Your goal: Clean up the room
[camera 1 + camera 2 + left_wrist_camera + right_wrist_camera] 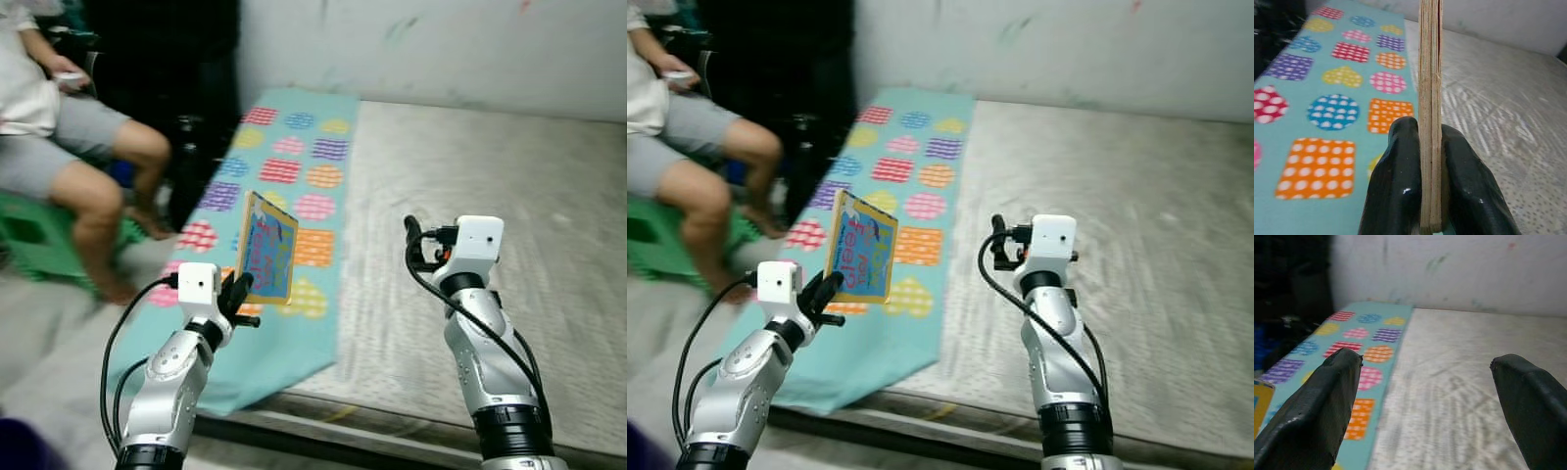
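A thin children's book (268, 249) with a blue and yellow cover stands upright in the air, pinched at its lower edge by the left hand (238, 295). The left wrist view shows the two black fingers (1396, 191) pressed flat against either cover, with the page block between them. The book hangs above a teal mat (284, 176) printed with coloured dotted shapes, which lies along the 9 o'clock side of a grey mattress (509, 215).

The right hand (1002, 247) hovers at about 3 o'clock from the book, well apart from it, its fingers spread wide and holding nothing.

The grip looks marginal: only a small strip of the book sits between the fingers, and most of it stands tall above them. A quick swing or turn would probably make it pivot or slip out and drop onto the mat.

A person (69, 147) sits on a green stool (39, 235) at 10 o'clock, knee and shin near the mat's edge, so a sweep that way risks contact. The mattress's near edge (392, 416) runs beneath both arms. The open room lies toward 12 to 2 o'clock, over bare mattress up to the pale wall (441, 44).
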